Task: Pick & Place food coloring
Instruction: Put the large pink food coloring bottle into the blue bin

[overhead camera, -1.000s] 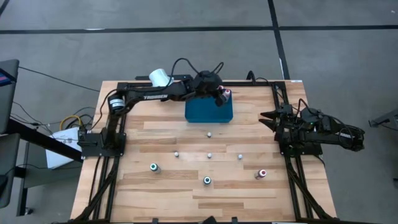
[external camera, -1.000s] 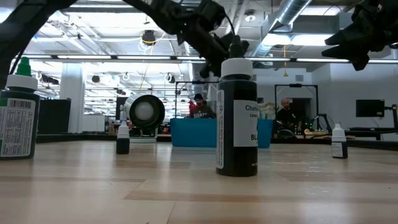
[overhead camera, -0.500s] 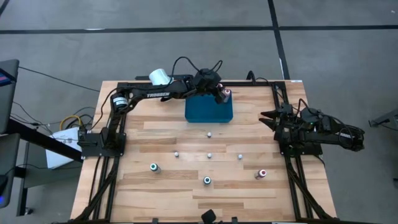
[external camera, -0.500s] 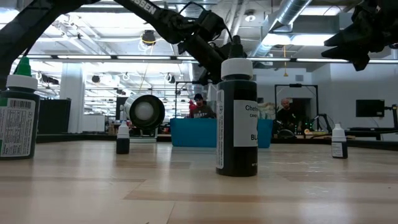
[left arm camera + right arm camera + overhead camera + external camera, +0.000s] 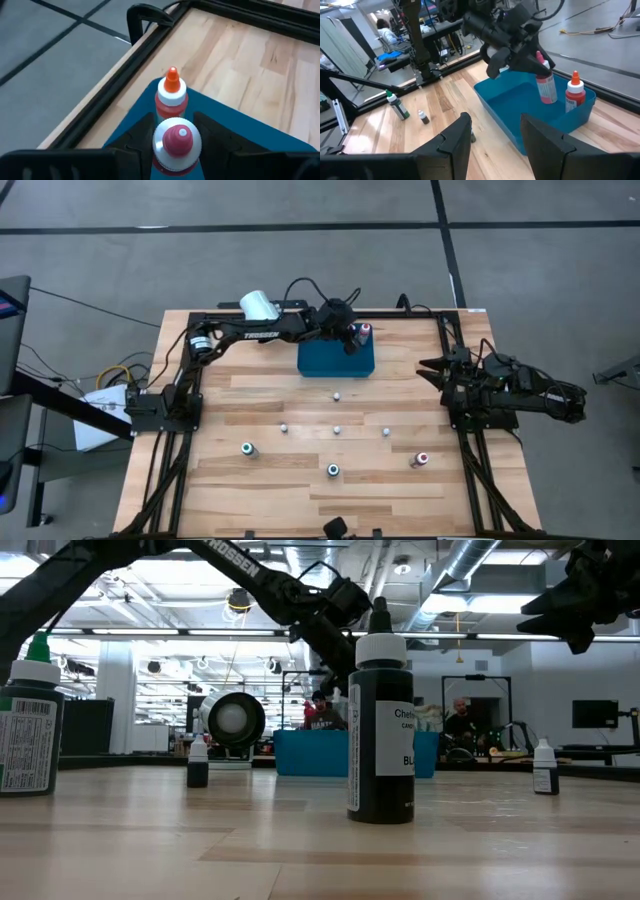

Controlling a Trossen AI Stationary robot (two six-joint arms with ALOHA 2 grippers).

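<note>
My left gripper (image 5: 355, 337) reaches over the blue tray (image 5: 325, 362) at the far edge, shut on a red-topped food coloring bottle (image 5: 176, 145). A second, orange-red-topped bottle (image 5: 172, 95) stands upright in the tray's corner just beyond it. On the table stand one green-topped, one black-topped and one red-topped bottle (image 5: 421, 459). My right gripper (image 5: 495, 135) waits open at the table's right side, nothing between its fingers. My left gripper pinches the bottle between its two fingers at the neck, just under the white collar (image 5: 165, 150). The fingers (image 5: 532, 60) slant down from the table's left. The bottle (image 5: 546, 87) hangs nearly upright inside the tray; whether its base touches the tray floor I cannot tell.
Several tiny white-capped bottles (image 5: 337, 393) dot the table's middle. A white cylinder (image 5: 258, 305) lies at the far left, beyond the tray. In the low view a large dark white-capped bottle (image 5: 380, 730) stands close in front. Black frame rails (image 5: 455, 340) border the table.
My left gripper has come down toward the blue tray, still shut on the red-topped bottle, which has sunk into the tray beside the orange-red-topped one.
</note>
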